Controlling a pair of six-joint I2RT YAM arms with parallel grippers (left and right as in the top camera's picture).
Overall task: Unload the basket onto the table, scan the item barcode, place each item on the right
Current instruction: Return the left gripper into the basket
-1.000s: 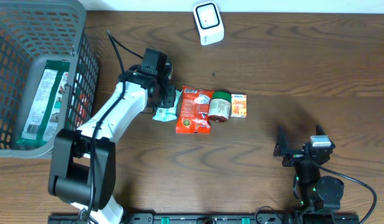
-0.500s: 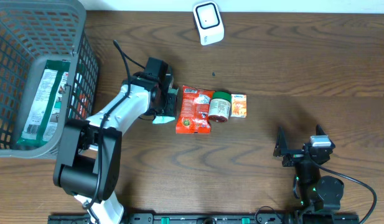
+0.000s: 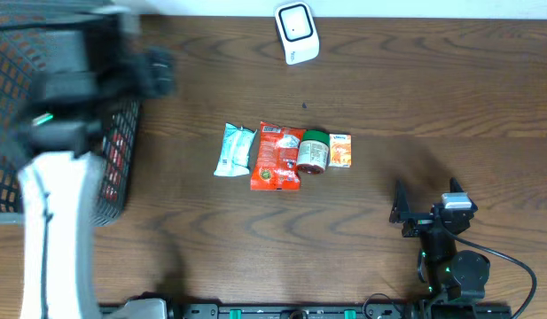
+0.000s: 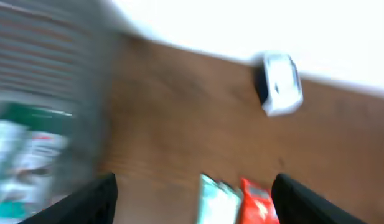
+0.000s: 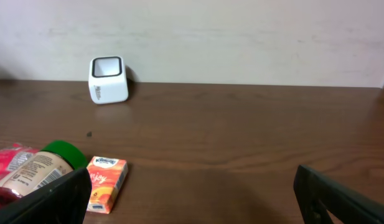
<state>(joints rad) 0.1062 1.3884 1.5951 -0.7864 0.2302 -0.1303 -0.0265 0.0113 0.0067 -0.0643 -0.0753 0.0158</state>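
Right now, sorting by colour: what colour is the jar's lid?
Green lid, best from right wrist.

Place: your mock shop checkout.
Signs: white boxy barcode scanner (image 3: 296, 32), grey plastic mesh basket (image 3: 121, 146), small packaged groceries (image 3: 277, 157), brown wooden table (image 3: 450, 97).

Table (image 3: 433, 97): dark brown wood with pronounced grain, smooth, with a low satin sheen. Scanner (image 3: 297, 33): white moulded plastic, smooth and slightly glossy, with a dark window on its face. Basket (image 3: 116, 164): grey plastic lattice, matt. Pale packet (image 3: 234, 150): thin printed plastic film, lightly creased. Red packet (image 3: 276, 157): glossy crinkled film. Jar (image 3: 313, 155): paper-like printed label under a smooth green plastic lid (image 3: 315, 136). Carton (image 3: 340, 151): orange printed card, matt. Left arm (image 3: 51, 230): smooth white plastic casing, blurred.
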